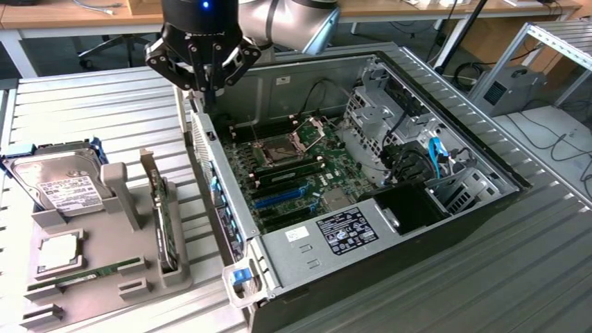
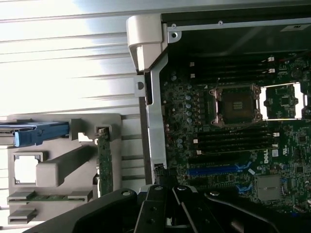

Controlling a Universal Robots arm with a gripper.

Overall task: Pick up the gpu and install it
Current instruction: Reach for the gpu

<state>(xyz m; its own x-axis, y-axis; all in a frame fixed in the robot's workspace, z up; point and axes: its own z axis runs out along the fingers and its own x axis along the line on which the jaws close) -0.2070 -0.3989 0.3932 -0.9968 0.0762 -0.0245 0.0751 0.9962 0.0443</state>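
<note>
Ext view: your hand hung above the wall of the case on the exterior view's left side, fingers together, gripping nothing. The gpu stood on edge in the grey tray on the desk, at the exterior view's left of the case and well apart from the hand. The tray also held the drive, a chip and a RAM stick, the chip lying flat and the RAM stick standing on edge. The case lay open w/ the board facing up.

Wrist view: you saw the hand w/ its black links drawn together, near the case wall. The gpu sat on edge in the tray, just beside that wall w/ a strip of desk btwn them. The drive showed a blue carrier. On the board the socket stood open, w/ blue slots close to the hand.
</note>
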